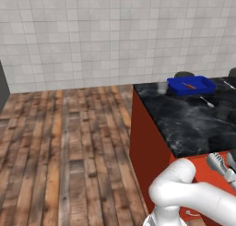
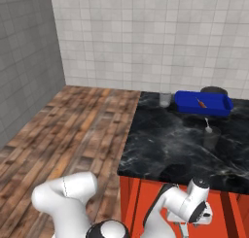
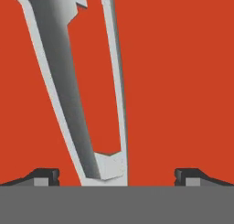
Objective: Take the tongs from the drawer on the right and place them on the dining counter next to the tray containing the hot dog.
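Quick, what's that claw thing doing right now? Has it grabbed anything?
Gripper: open, nothing grabbed yet; the tongs lie between its fingertips, on red.

Three cameras, one red island.
Both base views look forward and down from behind the arm, sharing the dining counter (image 1: 193, 119) and blue tray (image 2: 202, 104); the hand view hangs close over the tongs (image 3: 68, 90).
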Controlling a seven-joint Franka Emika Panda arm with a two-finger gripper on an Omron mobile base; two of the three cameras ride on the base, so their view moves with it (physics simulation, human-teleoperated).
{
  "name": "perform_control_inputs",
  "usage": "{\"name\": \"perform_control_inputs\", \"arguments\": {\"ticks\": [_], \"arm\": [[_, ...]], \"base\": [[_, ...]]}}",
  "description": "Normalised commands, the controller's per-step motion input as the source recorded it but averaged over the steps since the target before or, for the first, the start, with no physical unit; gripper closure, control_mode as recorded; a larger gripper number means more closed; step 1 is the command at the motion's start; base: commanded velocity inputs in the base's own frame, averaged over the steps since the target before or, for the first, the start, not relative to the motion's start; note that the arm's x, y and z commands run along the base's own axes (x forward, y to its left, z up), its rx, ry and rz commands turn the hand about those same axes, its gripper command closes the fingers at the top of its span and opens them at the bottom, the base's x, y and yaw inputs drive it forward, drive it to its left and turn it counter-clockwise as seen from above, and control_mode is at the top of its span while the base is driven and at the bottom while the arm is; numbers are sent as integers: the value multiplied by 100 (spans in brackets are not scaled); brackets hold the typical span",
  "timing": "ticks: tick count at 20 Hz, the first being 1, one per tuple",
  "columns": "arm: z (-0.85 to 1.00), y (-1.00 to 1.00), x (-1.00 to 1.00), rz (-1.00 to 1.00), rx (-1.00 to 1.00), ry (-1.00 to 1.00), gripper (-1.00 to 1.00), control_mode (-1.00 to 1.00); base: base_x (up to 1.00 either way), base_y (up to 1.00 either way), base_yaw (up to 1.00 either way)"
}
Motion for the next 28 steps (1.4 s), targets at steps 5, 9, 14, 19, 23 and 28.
{"name": "perform_control_inputs", "arguments": {"ticks": [5,9,14,19,23,28], "arm": [[-34,0,2,0,0,0,-100,-100],[-34,0,0,0,0,0,-100,-100],[-31,0,0,0,0,0,-100,-100],[-49,6,-7,0,0,0,100,-100],[-66,41,-28,0,0,0,100,-100],[-49,53,-51,0,0,0,100,-100]], "base": [[0,0,0],[0,0,0],[0,0,0],[0,0,0],[0,0,0],[0,0,0]]}}
